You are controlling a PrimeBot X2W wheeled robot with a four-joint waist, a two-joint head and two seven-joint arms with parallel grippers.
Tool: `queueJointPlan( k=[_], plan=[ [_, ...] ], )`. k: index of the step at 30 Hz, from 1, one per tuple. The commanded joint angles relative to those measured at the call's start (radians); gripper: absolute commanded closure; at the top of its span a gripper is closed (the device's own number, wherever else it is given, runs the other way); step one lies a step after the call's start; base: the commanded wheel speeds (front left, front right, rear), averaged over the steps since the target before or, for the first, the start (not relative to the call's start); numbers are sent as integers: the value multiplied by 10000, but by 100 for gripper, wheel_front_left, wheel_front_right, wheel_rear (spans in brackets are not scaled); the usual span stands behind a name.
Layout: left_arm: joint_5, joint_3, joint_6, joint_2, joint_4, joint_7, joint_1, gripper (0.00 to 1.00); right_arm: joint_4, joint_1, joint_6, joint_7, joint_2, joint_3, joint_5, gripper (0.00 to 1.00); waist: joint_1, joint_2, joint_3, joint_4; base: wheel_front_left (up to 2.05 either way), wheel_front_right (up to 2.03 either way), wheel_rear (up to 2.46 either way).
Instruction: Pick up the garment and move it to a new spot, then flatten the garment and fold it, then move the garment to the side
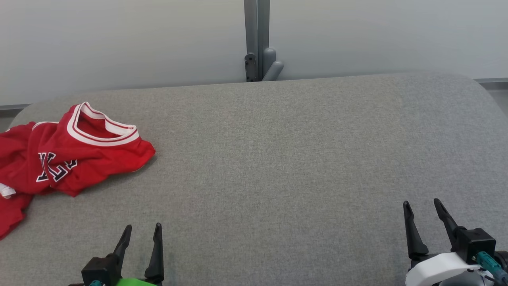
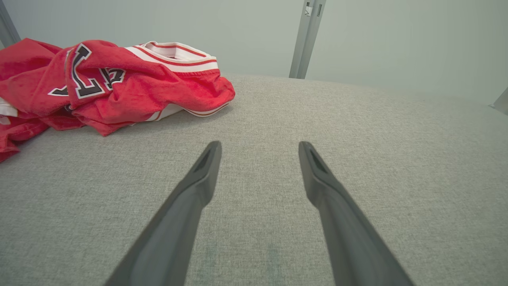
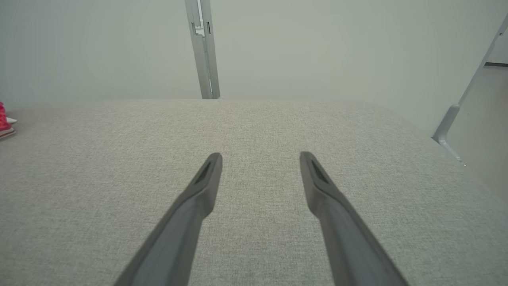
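A: At the far left of the grey cloth-covered table [image 1: 278, 159], a red jersey [image 1: 59, 159] lies crumpled, its white-trimmed collar [image 1: 104, 129] turned up toward the wall [image 1: 119, 39].
B: Is either gripper touching it?
A: No. The left gripper [image 1: 143, 226] is at the near edge, closer to the robot than the jersey and a little to its right, apart from it. Its jaws are spread wide with nothing between them.
B: And the right gripper?
A: The right gripper [image 1: 421, 202] is near the right corner, well apart from the jersey — jaws likewise wide and empty.
B: What does the left wrist camera give?
A: Two dark fingers [image 2: 190, 206] over bare cloth, with the jersey ahead and to the left. Black letters [image 2: 85, 77] edged in white show on a fold.
B: Anything behind the table?
A: A grey metal post [image 1: 256, 39] stands against the pale wall, behind the middle of the far edge — and the jersey's left part runs out of the head view.
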Motion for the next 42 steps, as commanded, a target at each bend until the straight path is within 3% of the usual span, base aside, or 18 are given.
queueJointPlan(
  k=[1, 18, 31, 42],
  plan=[
    [-94, -16, -23, 16, 3, -35, -115, 0, 12, 126, 4, -36, -59, 24, 109, 0, -1, 0, 1, 0, 0, 0, 0],
    [-202, -164, -22, 140, 88, -34, -262, 0, 55, 155, 4, -36, -12, 81, 229, 0, -1, 0, -18, 307, 0, 0, 0],
    [-115, -87, -23, 210, 143, -34, -103, 0, 136, 117, 2, -36, 51, 390, 269, 0, -1, 0, -215, 2313, 0, 0, 0],
    [-148, 84, -23, 235, 127, -34, 252, 0, 255, -28, 2, -34, 155, 923, 341, 0, -1, 0, -380, 3536, 0, 0, 0]
  ],
)
